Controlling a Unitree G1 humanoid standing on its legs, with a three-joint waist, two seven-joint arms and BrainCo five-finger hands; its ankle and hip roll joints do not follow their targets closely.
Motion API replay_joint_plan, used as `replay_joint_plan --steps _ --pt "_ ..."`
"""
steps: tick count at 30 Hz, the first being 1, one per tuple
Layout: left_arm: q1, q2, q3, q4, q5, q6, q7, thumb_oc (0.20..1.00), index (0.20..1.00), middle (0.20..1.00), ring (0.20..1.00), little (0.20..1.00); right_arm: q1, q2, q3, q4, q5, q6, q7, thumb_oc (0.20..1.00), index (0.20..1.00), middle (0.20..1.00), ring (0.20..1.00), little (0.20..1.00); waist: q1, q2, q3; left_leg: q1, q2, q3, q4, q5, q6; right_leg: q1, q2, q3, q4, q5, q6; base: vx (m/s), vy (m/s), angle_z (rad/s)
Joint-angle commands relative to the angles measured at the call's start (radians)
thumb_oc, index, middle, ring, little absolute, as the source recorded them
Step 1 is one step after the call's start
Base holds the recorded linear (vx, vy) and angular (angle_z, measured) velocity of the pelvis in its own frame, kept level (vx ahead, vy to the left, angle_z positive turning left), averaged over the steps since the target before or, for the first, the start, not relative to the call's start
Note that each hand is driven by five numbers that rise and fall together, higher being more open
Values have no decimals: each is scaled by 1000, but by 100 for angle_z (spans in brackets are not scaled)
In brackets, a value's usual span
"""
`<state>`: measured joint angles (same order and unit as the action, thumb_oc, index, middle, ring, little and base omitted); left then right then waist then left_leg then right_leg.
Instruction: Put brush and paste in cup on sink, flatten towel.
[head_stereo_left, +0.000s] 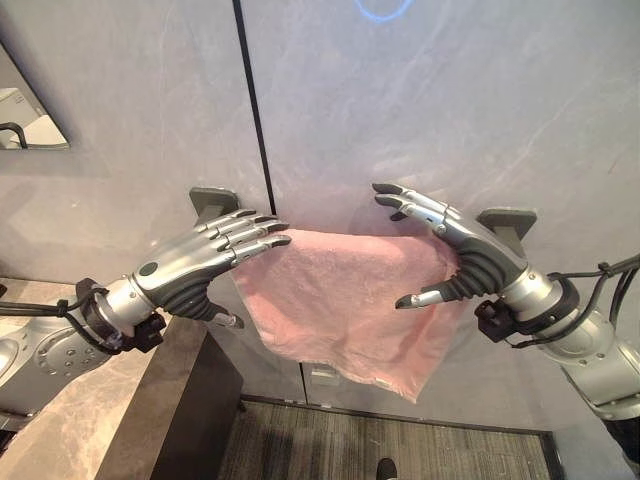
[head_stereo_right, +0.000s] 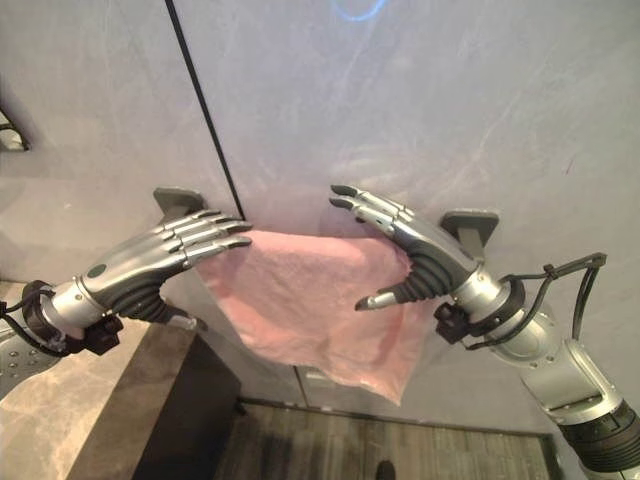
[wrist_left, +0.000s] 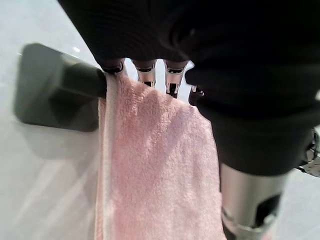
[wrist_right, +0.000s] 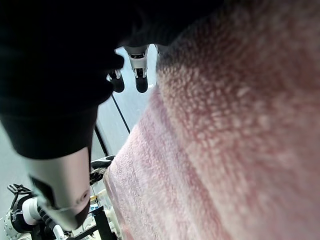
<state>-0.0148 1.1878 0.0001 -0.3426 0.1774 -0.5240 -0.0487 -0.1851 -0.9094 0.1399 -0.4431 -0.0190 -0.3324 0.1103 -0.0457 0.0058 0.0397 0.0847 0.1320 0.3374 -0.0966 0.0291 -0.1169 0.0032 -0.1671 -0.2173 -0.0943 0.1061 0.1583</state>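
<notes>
At 9 o'clock of the left eye view lies a beige stone counter with a dark side, and above it, at the far left edge, the corner of a mirror. The wall is smooth pale grey panels, divided by one thin dark vertical seam.

The left hand comes in from about 8 o'clock. Its silver fingers with dark tips are straight and lie together, flat on the top left end of the towel, just before the dark left bracket; the thumb hangs down below, apart from the cloth. The hand is released, it grasps nothing. In the left wrist view the fingertips rest on the fold where the cloth goes over the rail beside the dark bracket.

The towel is pink terry with a soft loopy surface (the pile is very clear in the right wrist view). It hangs between both hands, at the centre, with its lower edge uneven, deepest toward 5 o'clock.

The right hand enters from 4 o'clock, near the right bracket. Its fingers are stretched out above the right end of the towel, the thumb points out in front of the cloth; it is also released. Dark wood-pattern floor lies at 6 o'clock. No writing can be read.
</notes>
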Motion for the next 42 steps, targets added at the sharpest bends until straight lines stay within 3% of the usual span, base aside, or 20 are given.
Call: replay_joint_plan --steps 1,12,17,22,26,34,42 --pt "56 7 31 60 35 31 -12 1000 1000 1000 1000 1000 -67 40 18 53 -19 35 -2 1000 1000 1000 1000 1000 23 -29 32 20 -17 -9 9 12 -2 61 -21 -66 7 -6 57 0 0 0" --pt "88 -59 62 77 26 47 5 1000 1000 1000 1000 1000 -94 114 26 77 -23 47 -35 1000 1000 1000 1000 1000 33 -37 35 22 -21 -10 9 5 6 63 -25 -67 7 -5 57 0 0 0" --pt "60 -177 64 70 -14 49 57 1000 1000 1000 1000 1000 -85 224 -2 87 2 37 -111 1000 1000 1000 1000 1000 34 -39 29 25 -21 -12 9 1 9 68 -27 -68 7 -8 54 0 0 0" --pt "3 -293 29 72 -50 55 111 1000 1000 1000 1000 1000 -113 342 34 111 156 16 -143 1000 1000 1000 1000 1000 33 -44 12 30 -22 -15 9 -3 12 75 -28 -69 7 -12 48 0 0 0" --pt "-36 -330 15 70 -21 48 156 1000 1000 1000 1000 1000 -163 357 59 111 153 5 -166 1000 1000 1000 1000 1000 33 -46 3 34 -21 -15 9 -4 11 78 -28 -68 7 -13 46 0 0 0" --pt "-155 -438 29 42 91 48 351 1000 1000 1000 1000 1000 -276 399 90 98 117 -9 -248 1000 1000 1000 1000 1000 33 -54 -23 38 -18 -16 9 -4 10 80 -26 -66 7 -12 40 0 0 0" --pt "-158 -498 108 25 95 52 428 1000 1000 1000 1000 1000 -251 401 -13 35 63 -17 -322 1000 1000 1000 1000 1000 26 -48 -39 38 -20 -18 9 -3 10 77 -28 -60 7 -7 38 0 0 0"
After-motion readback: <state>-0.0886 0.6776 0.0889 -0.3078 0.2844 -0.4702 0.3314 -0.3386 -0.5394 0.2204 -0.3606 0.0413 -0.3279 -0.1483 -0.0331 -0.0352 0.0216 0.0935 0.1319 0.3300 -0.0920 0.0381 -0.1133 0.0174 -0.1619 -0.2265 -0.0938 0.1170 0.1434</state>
